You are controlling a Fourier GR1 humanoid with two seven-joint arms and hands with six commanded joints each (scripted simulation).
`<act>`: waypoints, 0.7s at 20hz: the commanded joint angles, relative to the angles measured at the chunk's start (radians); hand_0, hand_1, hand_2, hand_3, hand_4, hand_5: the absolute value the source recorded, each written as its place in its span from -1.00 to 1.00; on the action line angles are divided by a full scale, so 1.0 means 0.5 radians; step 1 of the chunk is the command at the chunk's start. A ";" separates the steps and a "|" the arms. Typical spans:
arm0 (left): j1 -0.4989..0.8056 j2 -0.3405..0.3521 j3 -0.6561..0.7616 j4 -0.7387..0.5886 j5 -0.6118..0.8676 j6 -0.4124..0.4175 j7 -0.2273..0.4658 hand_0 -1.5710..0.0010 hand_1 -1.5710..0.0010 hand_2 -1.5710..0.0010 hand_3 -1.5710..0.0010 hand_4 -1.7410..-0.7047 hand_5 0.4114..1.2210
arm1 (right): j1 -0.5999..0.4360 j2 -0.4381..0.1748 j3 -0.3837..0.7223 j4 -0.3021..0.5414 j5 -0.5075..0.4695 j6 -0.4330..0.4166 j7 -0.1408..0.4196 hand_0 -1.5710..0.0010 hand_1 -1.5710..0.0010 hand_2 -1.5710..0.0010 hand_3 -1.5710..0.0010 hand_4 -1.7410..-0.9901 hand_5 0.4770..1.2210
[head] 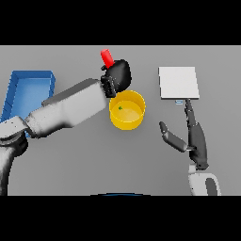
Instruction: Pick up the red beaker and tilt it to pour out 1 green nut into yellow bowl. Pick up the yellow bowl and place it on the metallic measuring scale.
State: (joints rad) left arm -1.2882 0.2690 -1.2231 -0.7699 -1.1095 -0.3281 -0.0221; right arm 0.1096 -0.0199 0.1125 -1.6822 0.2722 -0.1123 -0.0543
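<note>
My left hand (118, 75) is curled round the red beaker (107, 57), holding it just behind the yellow bowl (127, 109); only the beaker's top end shows past the hand, leaning to the left. A small green nut (120, 108) lies inside the bowl. The metallic measuring scale (178, 83) is a pale square plate at the back right. My right hand (190, 136) rests open to the right of the bowl, fingers pointing toward the scale's front edge, thumb spread toward the bowl.
A blue tray (28, 89) stands at the far left, partly behind my left forearm (70, 108), which crosses the table from the lower left.
</note>
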 commanded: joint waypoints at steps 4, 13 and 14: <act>-0.065 -0.012 -0.130 0.023 -0.064 0.040 -0.070 -1.00 -1.00 -1.00 -1.00 -0.99 1.00 | 0.029 -0.002 0.017 -0.031 0.014 0.001 -0.081 1.00 1.00 1.00 1.00 0.42 -0.69; -0.442 0.135 -0.004 0.212 0.059 0.185 -0.167 -1.00 -1.00 -0.83 -0.61 -0.90 1.00 | -0.005 0.009 0.038 -0.014 0.066 -0.027 -0.066 1.00 1.00 1.00 1.00 0.47 -0.68; -0.514 0.174 0.042 0.243 0.104 0.194 -0.209 -1.00 -1.00 -0.86 -0.33 -0.92 1.00 | -0.026 0.006 0.013 0.015 0.024 -0.013 -0.069 1.00 1.00 1.00 1.00 0.48 -0.68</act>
State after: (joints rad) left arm -1.5473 0.3575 -1.2015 -0.6482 -1.0561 -0.2322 -0.1242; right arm 0.0966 -0.0172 0.1189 -1.6746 0.2843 -0.1193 -0.0857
